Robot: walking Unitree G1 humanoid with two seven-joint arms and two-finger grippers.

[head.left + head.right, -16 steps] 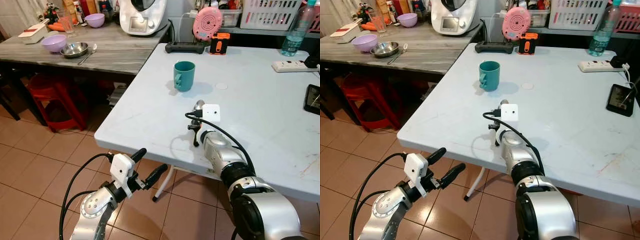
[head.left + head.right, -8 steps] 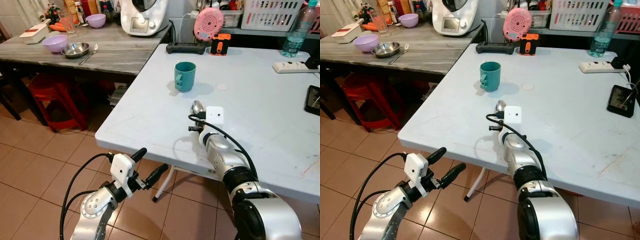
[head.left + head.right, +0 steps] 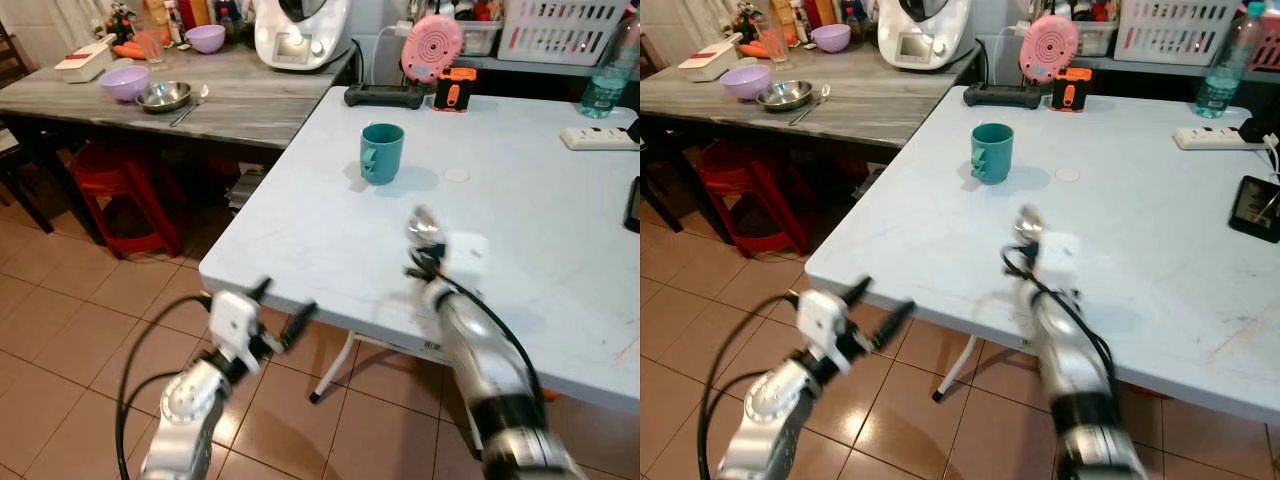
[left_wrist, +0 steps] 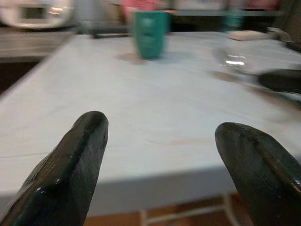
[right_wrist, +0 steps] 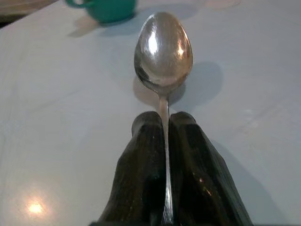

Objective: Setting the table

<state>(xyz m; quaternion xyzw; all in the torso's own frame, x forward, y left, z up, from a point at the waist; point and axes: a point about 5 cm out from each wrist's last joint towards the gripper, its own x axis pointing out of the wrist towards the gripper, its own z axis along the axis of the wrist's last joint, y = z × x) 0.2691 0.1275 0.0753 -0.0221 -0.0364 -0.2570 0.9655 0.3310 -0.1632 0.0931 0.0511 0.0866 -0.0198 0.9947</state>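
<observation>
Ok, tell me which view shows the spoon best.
The right wrist view: the spoon is sharp, its handle pinched in the right end effector. Both eye views show it small and blurred above the white table; the left wrist view blurs it.

Beyond the white bench stands a grey wooden counter (blender base at its back), a red stool beneath it, a white basket further right, brown floor tiles below.

Teal mug, silver spoon, pale blue table, black fingers.
</observation>
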